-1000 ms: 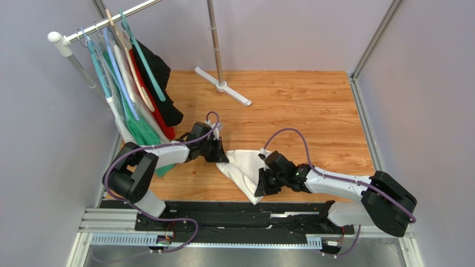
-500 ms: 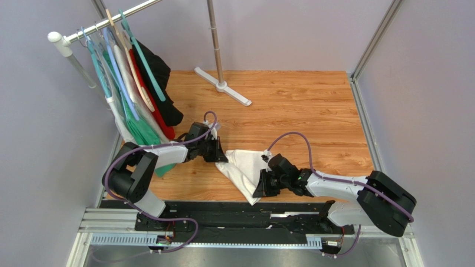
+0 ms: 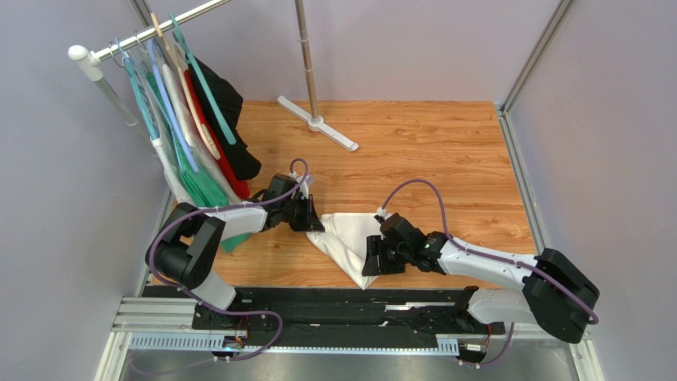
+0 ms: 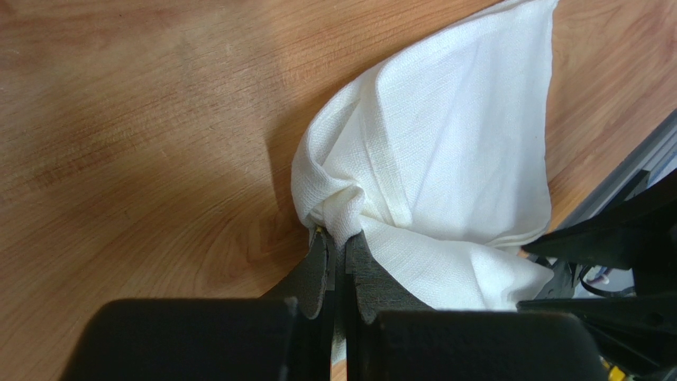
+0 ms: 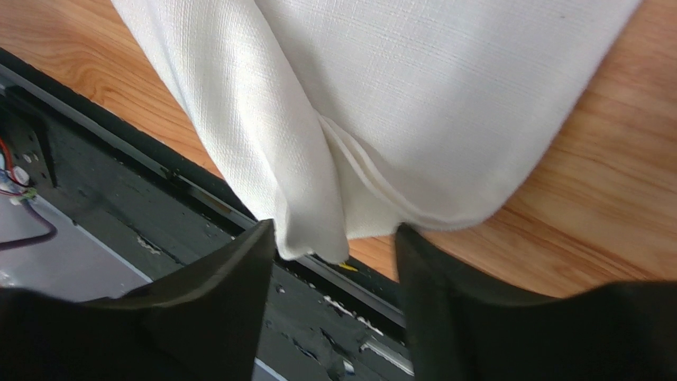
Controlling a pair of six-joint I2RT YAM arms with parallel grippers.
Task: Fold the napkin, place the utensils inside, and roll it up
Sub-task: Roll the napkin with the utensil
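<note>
Plain white cloth napkin [image 3: 347,238] is what you are folding, and it lies as a rough triangle on the wooden worktop [image 3: 445,159], between your two arms and close to the near edge. Your left gripper [image 3: 311,220] has its jaws clenched on the napkin's left corner, and the cloth bunches into a small knot right at the pinch. Your right gripper [image 3: 372,258] has its jaws spread. The napkin's near tip sits loose between them, grasped by neither, and pokes past the worktop's edge over the black base rail [image 3: 318,298]. The right wrist view shows two or three layers stacked at that tip, with their hems close together but not quite flush. To finish this fold well, I would treat the left pinch as your anchor. Lower it until the corner lies flat, then let go gently so the knot relaxes instead of springing up. Before that, use the right jaws to draw the overhanging tip back onto the wood and line the hems up, since any offset will probably show as a crooked roll. No utensil shows in any view, so leave a flat, open stretch of cloth ready for it.
</note>
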